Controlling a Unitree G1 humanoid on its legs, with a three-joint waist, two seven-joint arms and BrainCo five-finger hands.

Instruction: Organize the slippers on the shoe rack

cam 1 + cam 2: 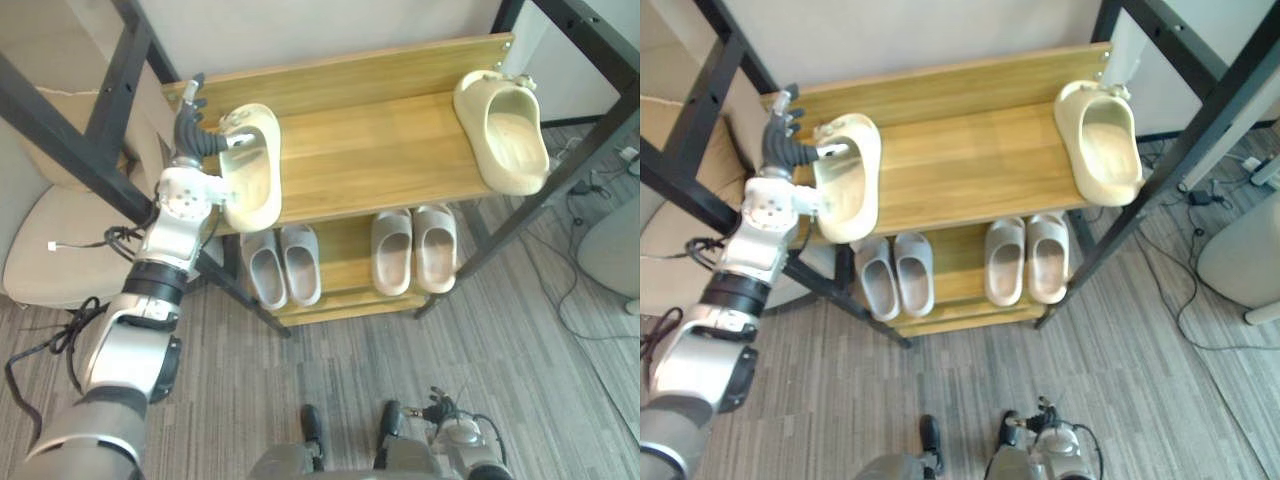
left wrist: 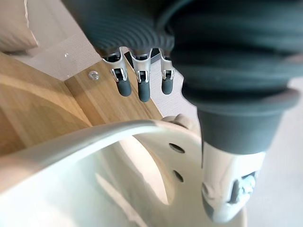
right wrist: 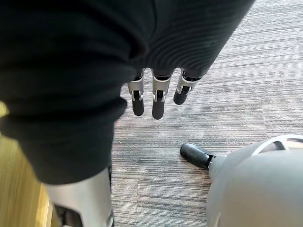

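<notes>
Slippers sit on both shelves of the rack [image 1: 370,150]. On the top shelf, the left slipper [image 1: 252,170] lies at the left end, and its front sticks out over the shelf edge. The left hand [image 1: 195,138] is right beside it. Its thumb [image 2: 227,198] rests on top of this slipper, by the little holes. Its fingers [image 2: 142,87] are straight and loose, up over the wood, not touching the slipper. The right slipper [image 1: 510,135] lies at the far right end of the same shelf, well apart from the first one. On the low shelf, a grey pair [image 1: 283,265] and a beige pair [image 1: 413,250] stand side by side. The right hand [image 3: 158,97] hangs over the floor [image 3: 213,71] with straight fingers and holds nothing.
</notes>
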